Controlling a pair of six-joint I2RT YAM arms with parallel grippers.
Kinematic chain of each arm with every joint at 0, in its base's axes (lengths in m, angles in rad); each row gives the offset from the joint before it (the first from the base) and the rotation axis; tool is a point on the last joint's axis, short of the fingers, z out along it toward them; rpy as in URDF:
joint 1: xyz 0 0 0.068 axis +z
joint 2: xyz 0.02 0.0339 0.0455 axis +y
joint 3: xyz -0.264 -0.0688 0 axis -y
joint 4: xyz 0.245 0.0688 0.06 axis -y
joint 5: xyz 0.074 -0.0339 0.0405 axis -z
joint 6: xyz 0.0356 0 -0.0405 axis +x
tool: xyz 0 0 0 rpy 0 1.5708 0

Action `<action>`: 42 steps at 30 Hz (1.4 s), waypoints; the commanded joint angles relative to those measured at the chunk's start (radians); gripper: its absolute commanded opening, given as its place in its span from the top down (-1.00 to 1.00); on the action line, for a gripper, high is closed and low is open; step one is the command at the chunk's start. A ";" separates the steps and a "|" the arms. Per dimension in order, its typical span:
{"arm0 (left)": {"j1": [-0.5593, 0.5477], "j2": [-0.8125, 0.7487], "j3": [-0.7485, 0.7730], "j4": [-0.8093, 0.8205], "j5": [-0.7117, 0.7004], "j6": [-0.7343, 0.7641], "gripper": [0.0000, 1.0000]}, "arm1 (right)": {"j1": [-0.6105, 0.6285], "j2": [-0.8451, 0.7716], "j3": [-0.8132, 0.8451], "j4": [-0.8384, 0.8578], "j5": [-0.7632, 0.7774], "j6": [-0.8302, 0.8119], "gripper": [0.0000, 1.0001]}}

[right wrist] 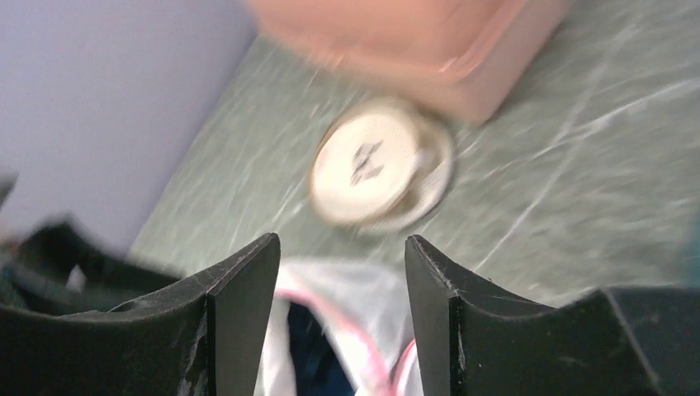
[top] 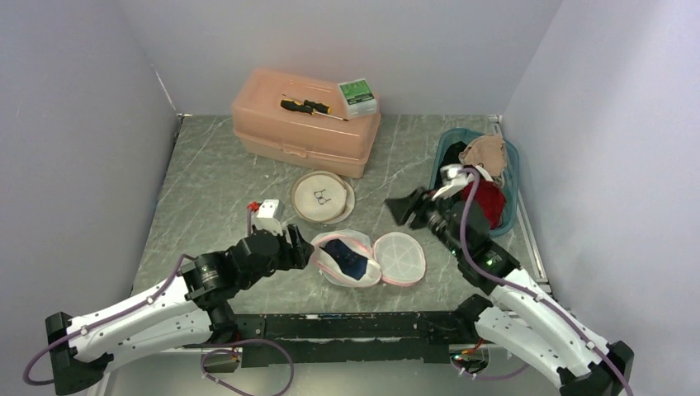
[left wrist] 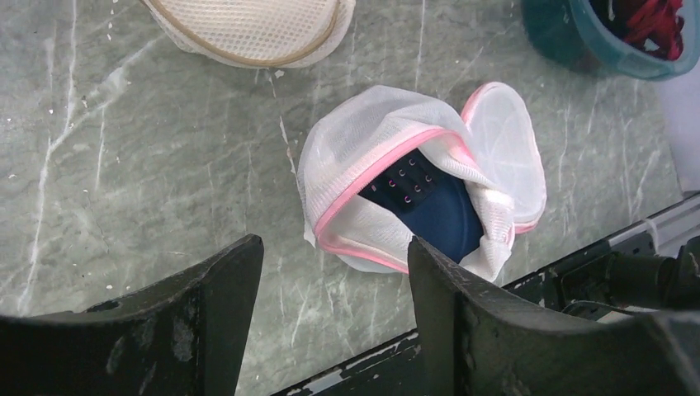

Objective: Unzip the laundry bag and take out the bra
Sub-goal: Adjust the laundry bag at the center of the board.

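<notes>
The white mesh laundry bag (top: 330, 247) with pink trim lies unzipped near the table's front edge, its round flap (top: 399, 258) folded out to the right. A navy bra (top: 347, 258) shows inside the opening. In the left wrist view the bag (left wrist: 363, 165) and the bra (left wrist: 437, 210) lie just beyond my left gripper (left wrist: 334, 247), which is open and holds nothing. My left gripper (top: 297, 246) sits at the bag's left side. My right gripper (top: 404, 208) hovers open above and right of the bag. Its blurred wrist view shows the bag (right wrist: 355, 297) between the open fingers (right wrist: 341, 241).
A peach toolbox (top: 305, 120) stands at the back with a screwdriver (top: 312, 106) and a green box (top: 357, 95) on it. A beige round mesh bag (top: 322, 196) lies behind the laundry bag. At the right is a teal basket (top: 509, 177) of clothes. A small white camera is mounted on my left arm.
</notes>
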State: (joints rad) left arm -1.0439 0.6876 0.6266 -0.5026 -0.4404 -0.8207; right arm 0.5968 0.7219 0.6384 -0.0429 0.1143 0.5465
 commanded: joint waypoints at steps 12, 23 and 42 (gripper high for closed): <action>0.104 0.358 0.116 0.165 0.170 0.175 -0.48 | 0.240 0.098 -0.187 -0.090 -0.232 0.040 -0.44; 0.159 0.473 0.082 0.264 0.337 0.177 0.18 | 0.252 0.188 -0.205 -0.135 -0.182 0.048 0.08; 0.159 0.309 0.134 0.236 0.357 0.229 0.95 | 0.349 0.100 -0.098 -0.173 0.178 -0.121 0.97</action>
State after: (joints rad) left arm -0.8867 0.9585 0.8009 -0.2783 -0.1040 -0.5777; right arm 0.9218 0.7872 0.6342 -0.2451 0.1753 0.4049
